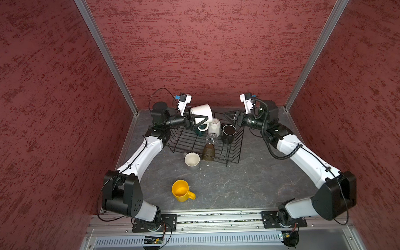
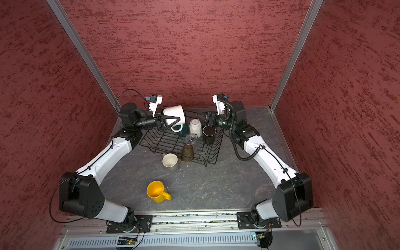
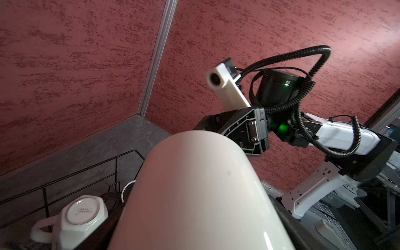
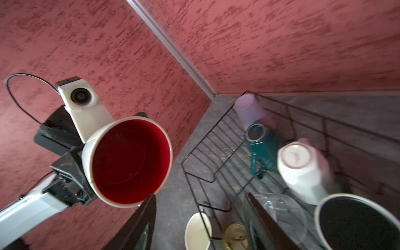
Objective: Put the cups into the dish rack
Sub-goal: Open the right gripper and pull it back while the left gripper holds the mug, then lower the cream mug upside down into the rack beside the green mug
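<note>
- Right wrist view gives the clearest look at the white mug with red inside (image 4: pixel 127 162). It hangs on its side in the air, mouth facing the right arm, over the far left corner of the dish rack (image 1: pixel 183 143).
- The left claw (image 1: pixel 202 119) is clamped wide across this mug's body. The mug's handle hangs below it, but how well the hold resists twisting is hard to judge.
- The right claw (image 1: pixel 233 117) stands open with nothing in it, just beside the black mug (image 1: pixel 228 131) in the rack.
- Directly under the held mug sit the dark teal mug (image 1: pixel 202 129) and the upturned white faceted mug (image 1: pixel 214 127), with a lavender cup (image 4: pixel 249 110) in the far corner. The bare wire floor lies nearer the left arm.
- To place it well, bring the mug over that bare floor and roll the wrist until the mouth faces down. Lower it slowly and let go only once the rim rests on the wires.
- The right claw should be out of the way before the descent.
- A grey mug (image 1: pixel 192 160) and a yellow mug (image 1: pixel 182 190) wait on the surface (image 1: pixel 242 186).
</note>
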{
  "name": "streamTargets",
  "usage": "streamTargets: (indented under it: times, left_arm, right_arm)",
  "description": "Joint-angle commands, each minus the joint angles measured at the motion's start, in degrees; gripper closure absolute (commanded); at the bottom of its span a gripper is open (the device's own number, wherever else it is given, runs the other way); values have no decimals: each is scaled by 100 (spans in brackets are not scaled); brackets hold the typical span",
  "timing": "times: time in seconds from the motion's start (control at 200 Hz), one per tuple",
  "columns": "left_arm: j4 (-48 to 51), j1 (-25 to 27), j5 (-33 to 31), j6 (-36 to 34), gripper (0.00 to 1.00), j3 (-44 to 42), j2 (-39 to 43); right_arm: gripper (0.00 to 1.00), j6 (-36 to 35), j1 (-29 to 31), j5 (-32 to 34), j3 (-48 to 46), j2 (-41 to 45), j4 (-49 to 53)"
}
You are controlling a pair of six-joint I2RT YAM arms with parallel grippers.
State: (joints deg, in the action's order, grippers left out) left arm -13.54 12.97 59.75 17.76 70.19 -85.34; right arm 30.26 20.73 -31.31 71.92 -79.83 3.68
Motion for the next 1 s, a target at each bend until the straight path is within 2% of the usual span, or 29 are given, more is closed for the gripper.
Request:
streamTargets:
  times: [0.0,0.195,0.336,0.666,0.997]
  left_arm:
    - [1274,-109,-559,-526,100,421,218]
    - [3310,-185,-1463,-1009,100,1163,47]
    - [4477,-300,-2018,-1132,100,1808,-229]
    - [6411,-401,-3427,-1533,100,3165,-1178]
    - [7244,-410,-4170,-1660,100,4361,-2443]
  right_arm:
    - [25,-351,-58,1047,-113,321,532]
    - [9,-534,-100,1464,-172,494,834]
    - [2,-613,-104,1657,-231,540,895]
    - [1,-777,-122,1767,-419,712,903]
    - [1,-837,-122,1703,-528,759,974]
